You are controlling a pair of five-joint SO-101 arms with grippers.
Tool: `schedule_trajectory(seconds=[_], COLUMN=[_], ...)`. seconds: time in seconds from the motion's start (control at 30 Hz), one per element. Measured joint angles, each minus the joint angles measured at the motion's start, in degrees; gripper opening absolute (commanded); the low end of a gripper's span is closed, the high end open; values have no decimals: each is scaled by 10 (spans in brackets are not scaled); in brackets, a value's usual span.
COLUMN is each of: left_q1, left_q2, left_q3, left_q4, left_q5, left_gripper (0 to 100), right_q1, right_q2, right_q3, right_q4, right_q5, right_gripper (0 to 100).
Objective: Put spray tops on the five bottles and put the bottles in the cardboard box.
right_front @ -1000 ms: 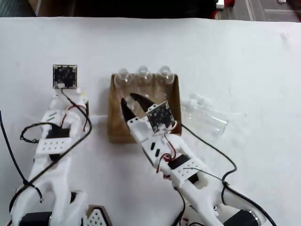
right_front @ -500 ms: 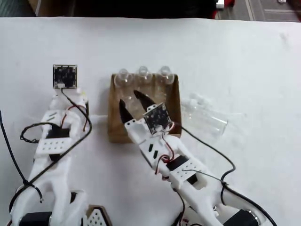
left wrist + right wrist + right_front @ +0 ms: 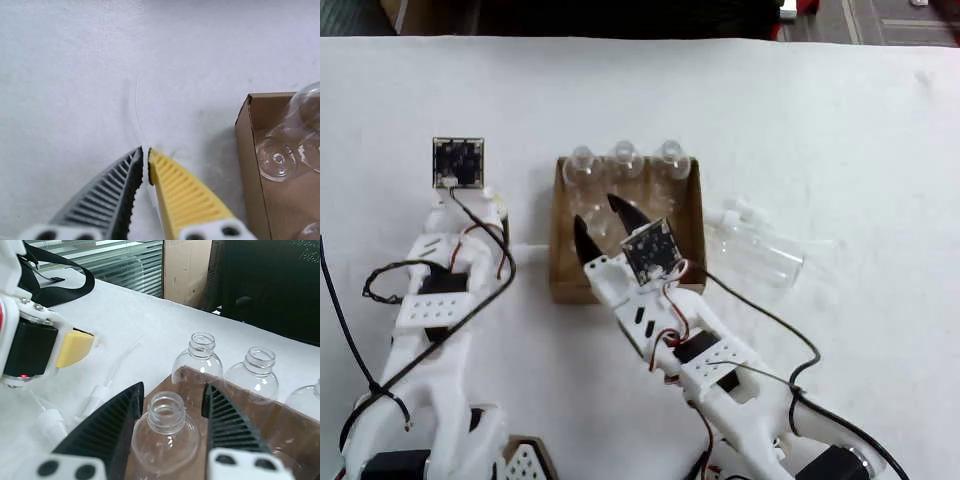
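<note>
Your right arm [image 3: 710, 360] is stretched out over the cardboard box [image 3: 563, 280]. The right gripper [image 3: 172, 388] has its fingers spread either side of the neck of a capless bottle [image 3: 165, 442] standing in the box, small gaps both sides, so nothing's gripped. Your left arm [image 3: 440, 300] sits low just beside the box. The left gripper [image 3: 145, 153] has its fingers pressed together over the desk [image 3: 65, 70], tips right at the thin tube [image 3: 138, 105] of a spray top.
</note>
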Motion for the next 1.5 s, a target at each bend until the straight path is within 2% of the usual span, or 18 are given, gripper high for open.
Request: schedule_trajectory(seconds=[0.2, 0.33, 0.43, 0.57, 0.77, 1.0, 1.5], left_q1=[0, 0, 0, 0, 0, 0, 0], left_q2=[0, 0, 0, 0, 0, 0, 0], left_q3=[0, 0, 0, 0, 0, 0, 0], left_q4=[0, 0, 0, 0, 0, 0, 0], left_q5=[0, 0, 0, 0, 0, 0, 0], left_gripper=[20, 20, 20, 20, 20, 20, 20], right_q1=[0, 7, 49, 131, 225, 257, 256], right_q2=[-76, -204, -321, -463, -601, -646, -651], right_q3=[23, 72, 106, 115, 116, 118, 143], right_q4=[2, 2, 13, 104, 273, 371, 377], right_q5=[0, 0, 0, -12, -93, -103, -103], right_gripper=[163, 163, 163, 164, 166, 166, 166])
